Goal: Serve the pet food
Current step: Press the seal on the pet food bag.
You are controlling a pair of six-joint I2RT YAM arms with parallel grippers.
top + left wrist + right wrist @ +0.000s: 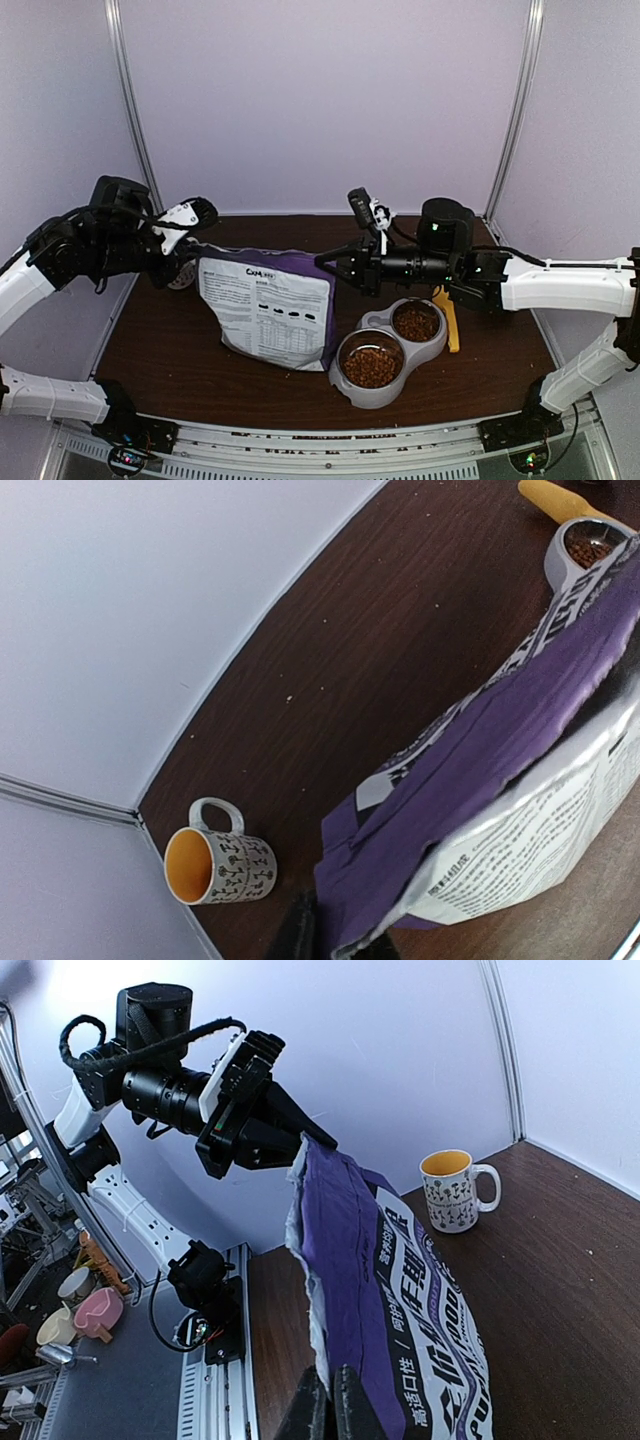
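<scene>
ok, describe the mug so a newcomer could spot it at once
Find the big purple-and-white bag upright in the middle of the table. Just beyond the bag's left end, near the back-left corner, stands the mug. It is the only cup: pale with small dark figures, orange-yellow inside, one handle, unlike the grey double bowl of pet food on the right.

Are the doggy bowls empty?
No, both bowls of the grey double feeder are filled with brown pet food.
</scene>
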